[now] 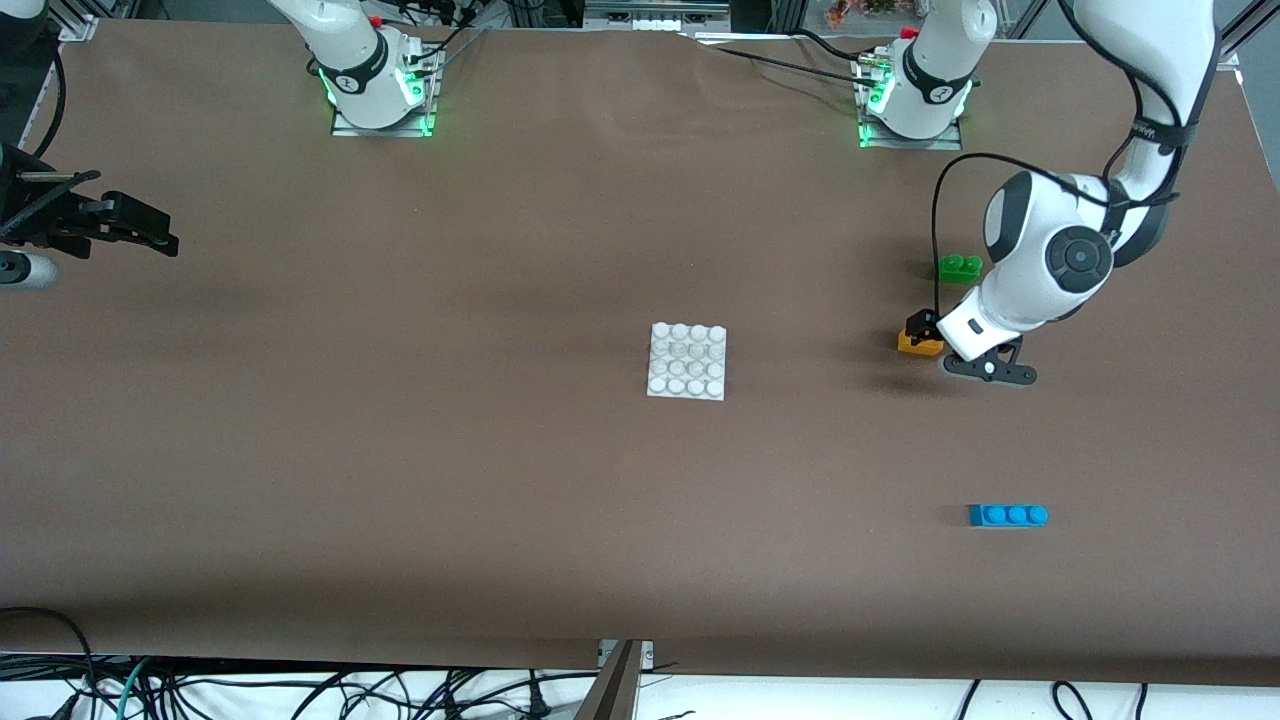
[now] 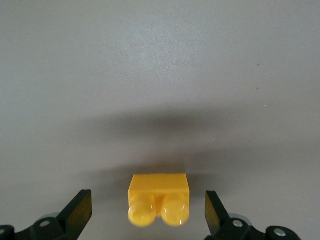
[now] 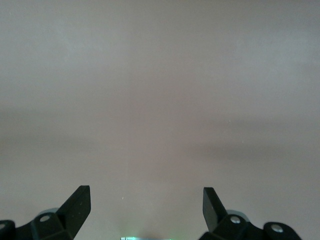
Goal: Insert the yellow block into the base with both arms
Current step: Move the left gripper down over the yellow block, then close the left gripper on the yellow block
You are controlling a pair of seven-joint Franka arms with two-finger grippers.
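The yellow block (image 1: 918, 344) lies on the brown table toward the left arm's end. In the left wrist view the yellow block (image 2: 159, 197) sits between the two fingers, with gaps on both sides. My left gripper (image 1: 925, 335) (image 2: 148, 207) is open and still above it, not touching it. The white base (image 1: 687, 361) lies flat mid-table, apart from the block, toward the right arm's end from it. My right gripper (image 1: 150, 232) (image 3: 146, 207) is open and empty over bare table at the right arm's end, where that arm waits.
A green two-stud brick (image 1: 960, 267) lies just farther from the front camera than the yellow block, close to the left arm's wrist. A blue three-stud brick (image 1: 1008, 515) lies nearer the front camera. The arm bases stand along the table's back edge.
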